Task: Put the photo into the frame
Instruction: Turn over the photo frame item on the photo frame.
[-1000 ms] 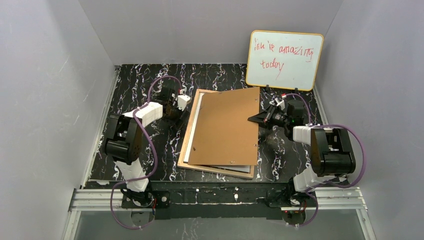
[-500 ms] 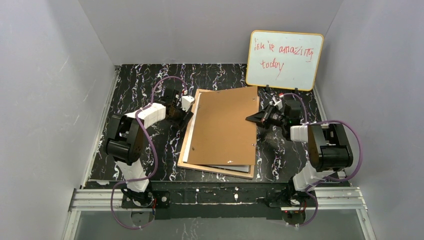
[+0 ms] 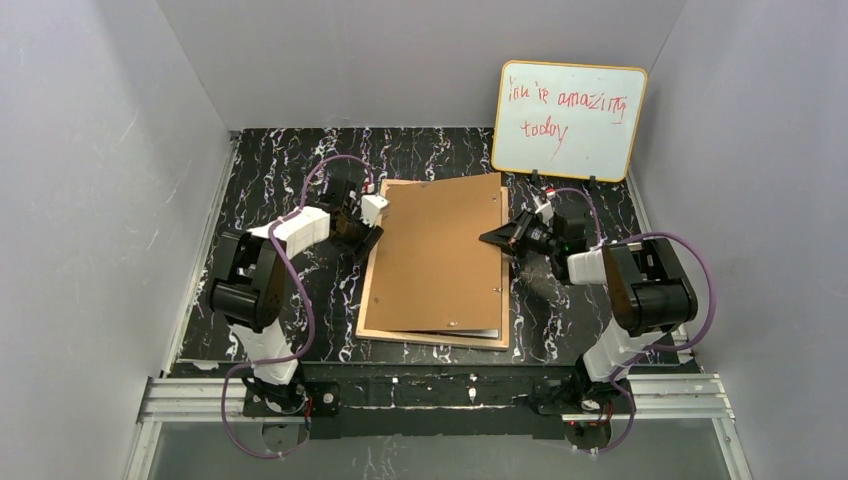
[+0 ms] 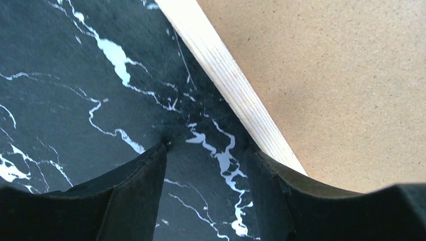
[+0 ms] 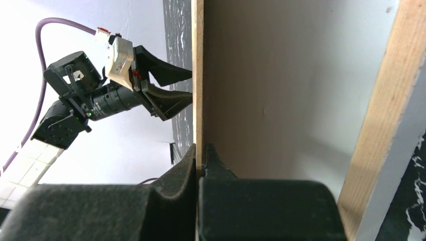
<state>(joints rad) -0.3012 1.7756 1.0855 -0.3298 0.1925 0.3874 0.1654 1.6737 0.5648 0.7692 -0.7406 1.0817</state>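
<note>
The frame (image 3: 366, 300) lies flat on the table, tan wood back up. A plain brown backing board (image 3: 440, 255) lies on it and covers nearly all of it. The photo is hidden under the board; a thin white sliver shows at the near edge (image 3: 470, 333). My right gripper (image 3: 490, 238) is shut on the board's right edge, with the thin edge pinched between its fingers (image 5: 201, 150), and holds that side slightly lifted. My left gripper (image 3: 372, 232) is open and empty at the frame's left rail (image 4: 231, 85), with bare table between its fingers (image 4: 206, 150).
An orange-rimmed whiteboard (image 3: 568, 122) with red writing leans on the back wall at the right. Grey walls close in both sides and the back. The black marble table (image 3: 290, 170) shows on the left and behind the frame.
My right gripper has slid the backing board left, so it sits more squarely over the frame and covers the white strip at the left. My left gripper has edged closer to the frame's left rail.
</note>
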